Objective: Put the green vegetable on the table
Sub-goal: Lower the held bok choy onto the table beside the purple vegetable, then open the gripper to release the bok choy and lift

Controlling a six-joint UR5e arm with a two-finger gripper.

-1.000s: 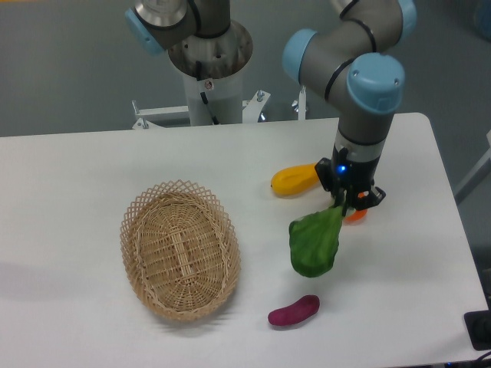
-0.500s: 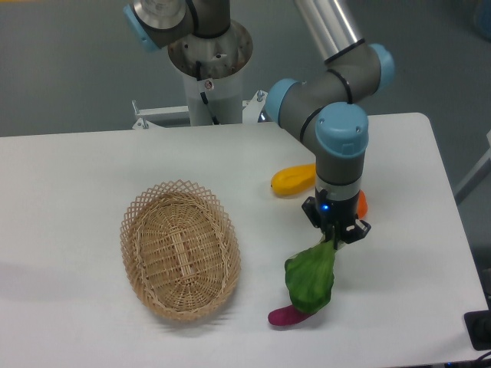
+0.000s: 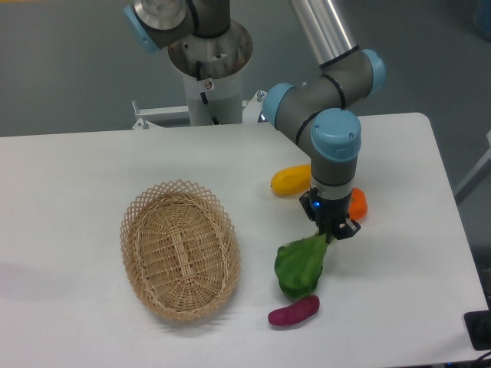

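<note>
under the gripper point(image 3: 330, 231), broad-leafed green vegetable point(image 3: 300, 265)

A single fixed camera looked down from the front at a steep angle, facing the arm's base point(image 3: 209, 57) at the far edge. It sat moderately close, taking in nearly the whole table point(image 3: 69, 184), cut off at the bottom and left.

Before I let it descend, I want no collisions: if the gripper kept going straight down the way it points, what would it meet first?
The gripper points down, shut on the green vegetable, so the vegetable would likely press onto the white table first. The purple sweet potato lies near the leaf tip; depth is unclear.
</note>
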